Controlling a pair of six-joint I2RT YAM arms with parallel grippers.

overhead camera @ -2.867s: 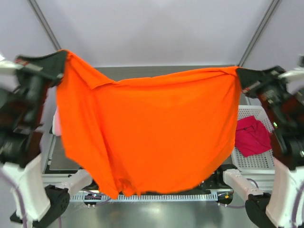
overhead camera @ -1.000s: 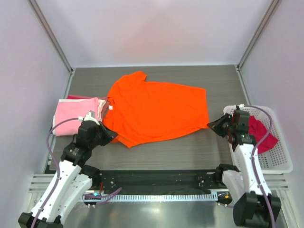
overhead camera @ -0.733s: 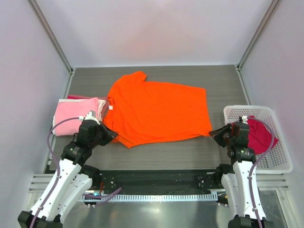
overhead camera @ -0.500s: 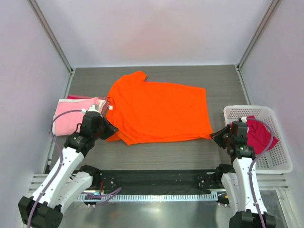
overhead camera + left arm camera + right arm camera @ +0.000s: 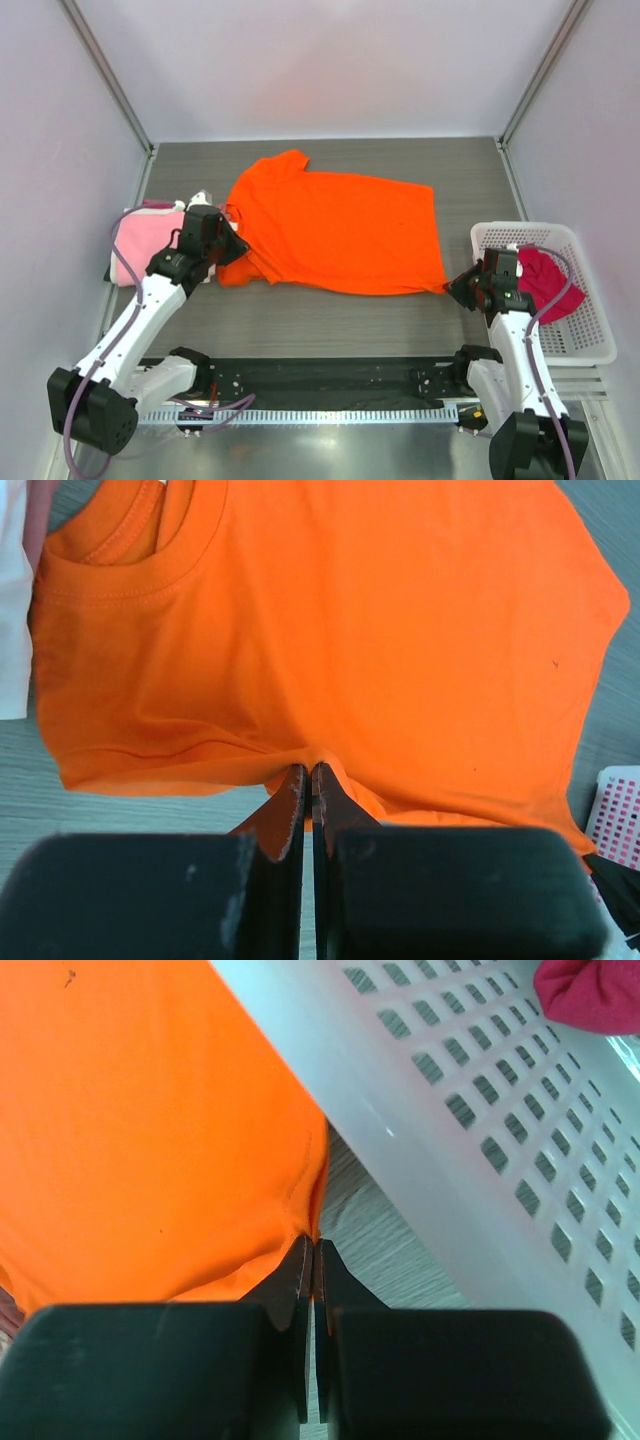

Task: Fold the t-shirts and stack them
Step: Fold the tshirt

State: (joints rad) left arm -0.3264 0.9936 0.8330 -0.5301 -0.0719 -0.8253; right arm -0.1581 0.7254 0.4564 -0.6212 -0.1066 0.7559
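1. Right gripper: jaws pressed together, pinching the near right corner of the orange tee. The cloth bunches into a small fold at the fingertips. The gripper is low over the table, just beside the basket wall.
2. Left gripper: jaws clenched on the tee's near edge, below the collar end. The cloth gathers to a point at the tips, with creases running out to either side.
3. Orange tee: lies spread on the table between the two arms, collar to the left and hem to the right. One sleeve points toward the far side. The surface is mostly flat, and the near left edge is rumpled where it is gripped.
4. Basket: white plastic lattice at the right edge of the table. It holds one crumpled magenta tee in its far half. The near half shows bare lattice.
5. Left side: a folded pink tee lies flat, partly covered by the left arm and just beside the orange collar. In the left wrist view a white cloth touches the orange tee's shoulder edge.
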